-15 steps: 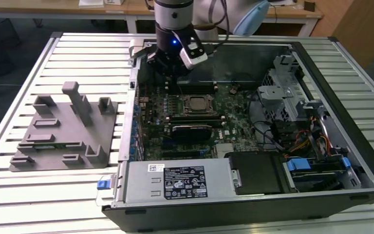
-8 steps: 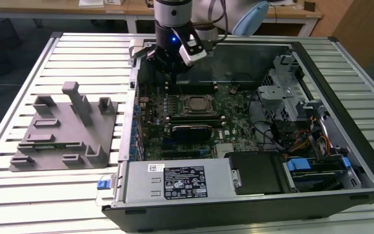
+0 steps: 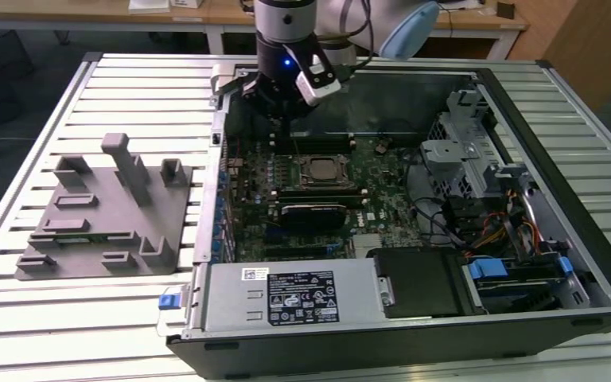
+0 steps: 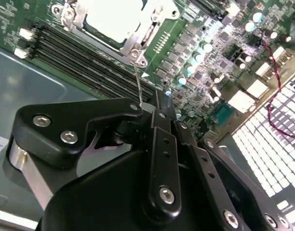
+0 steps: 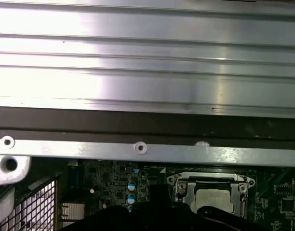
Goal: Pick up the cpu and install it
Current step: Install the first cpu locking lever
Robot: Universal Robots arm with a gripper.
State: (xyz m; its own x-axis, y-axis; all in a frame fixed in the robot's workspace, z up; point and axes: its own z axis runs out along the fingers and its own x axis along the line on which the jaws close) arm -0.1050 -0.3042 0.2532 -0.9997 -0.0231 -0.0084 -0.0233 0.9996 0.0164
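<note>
Seems nearly done: cpu (image 4: 116, 19) seated in socket frame (image 4: 133, 45) (unlatched, perhaps), gripper (image 3: 281, 107) just beyond it, fingers shut.

Arm enters at the top centre of the exterior view, its silver and pale-blue segments descending to a black wrist with a lit blue indicator. The tool (image 3: 281, 107) points straight down at upper centre. In the second wrist view its black linkage (image 4: 157, 159) occupies the lower frame, fingers drawn together.
</note>
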